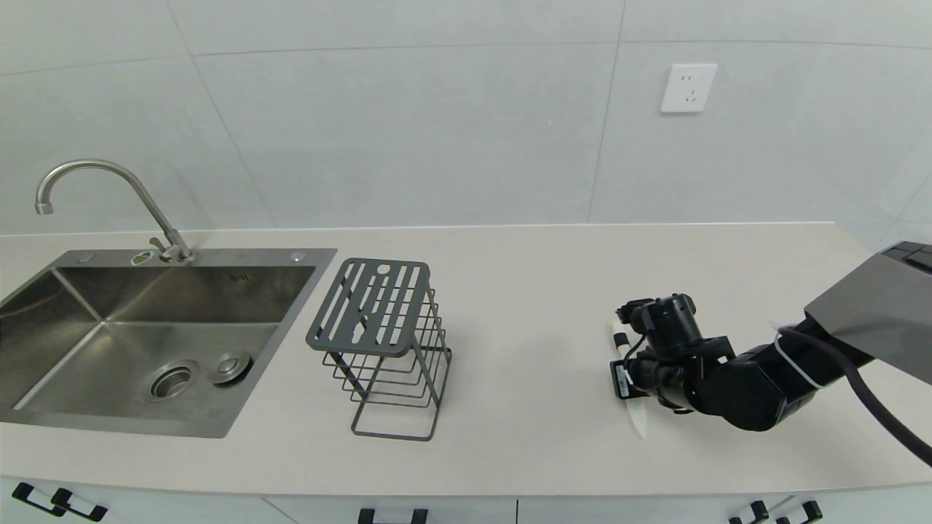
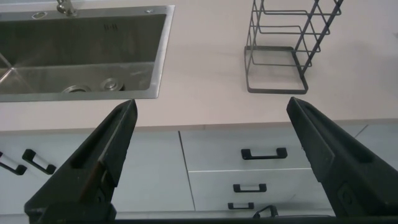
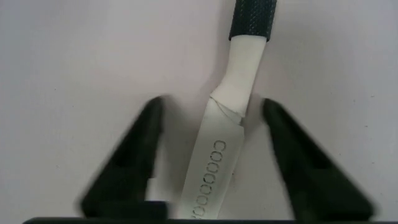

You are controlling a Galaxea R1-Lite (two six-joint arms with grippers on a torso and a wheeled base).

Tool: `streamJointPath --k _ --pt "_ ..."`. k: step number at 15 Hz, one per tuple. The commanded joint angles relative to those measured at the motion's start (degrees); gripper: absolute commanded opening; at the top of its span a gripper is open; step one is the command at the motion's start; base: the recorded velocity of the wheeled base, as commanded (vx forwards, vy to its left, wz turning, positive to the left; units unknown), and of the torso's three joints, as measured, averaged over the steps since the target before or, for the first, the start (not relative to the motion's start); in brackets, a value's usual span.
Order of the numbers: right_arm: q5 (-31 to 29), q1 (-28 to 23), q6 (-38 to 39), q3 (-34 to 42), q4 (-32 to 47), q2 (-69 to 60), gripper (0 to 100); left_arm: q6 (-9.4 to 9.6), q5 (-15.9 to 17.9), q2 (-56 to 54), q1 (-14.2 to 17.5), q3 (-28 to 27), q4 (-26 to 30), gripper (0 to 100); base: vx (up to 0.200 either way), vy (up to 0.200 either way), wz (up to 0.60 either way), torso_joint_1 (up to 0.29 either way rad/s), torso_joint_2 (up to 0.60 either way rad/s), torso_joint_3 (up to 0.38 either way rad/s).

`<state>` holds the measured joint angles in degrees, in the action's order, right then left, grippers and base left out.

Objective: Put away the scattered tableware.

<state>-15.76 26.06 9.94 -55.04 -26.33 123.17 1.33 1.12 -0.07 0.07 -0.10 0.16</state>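
Observation:
A white ceramic knife (image 1: 636, 411) with a black band round its white handle (image 1: 620, 339) lies flat on the beige counter at the right. My right gripper (image 1: 630, 378) is lowered over its middle. In the right wrist view that gripper (image 3: 211, 107) is open, with one finger on each side of the knife (image 3: 214, 162) where the blade meets the handle (image 3: 252, 17), and a small gap on both sides. My left gripper (image 2: 211, 118) is open and holds nothing. It hangs off the counter's front edge, over the cabinet drawers.
A dark grey wire rack (image 1: 378, 342) with a slotted top stands mid-counter, also in the left wrist view as the rack (image 2: 283, 43). Left of it is a steel sink (image 1: 44, 407) with a curved faucet (image 1: 109, 189). Bare counter (image 1: 531, 327) lies between rack and knife.

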Motion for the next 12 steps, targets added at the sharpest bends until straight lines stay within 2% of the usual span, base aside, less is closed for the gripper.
streamJointPath --k 1,4,7,12 --pt "-0.1 -0.3 0.0 1.3 0.4 1.2 0 -0.01 0.0 0.1 0.0 0.0 -0.1 100 0.0 0.0 0.0 0.0 0.0 0.0" --pt "-0.1 -0.7 0.0 2.0 0.3 1.6 0 -0.01 0.0 0.1 0.0 0.0 -0.1 100 0.0 0.0 0.0 0.0 0.0 0.0" --pt "0.5 -0.7 -2.5 0.7 -3.9 -1.6 0 -0.1 -0.1 0.1 0.0 0.0 -0.1 100 0.0 0.0 0.0 0.0 0.0 0.0" --pt "5.5 -0.3 -6.2 3.5 -10.5 -10.8 0 0.08 0.0 0.1 0.0 0.0 -0.1 100 0.0 0.0 0.0 0.0 0.0 0.0"
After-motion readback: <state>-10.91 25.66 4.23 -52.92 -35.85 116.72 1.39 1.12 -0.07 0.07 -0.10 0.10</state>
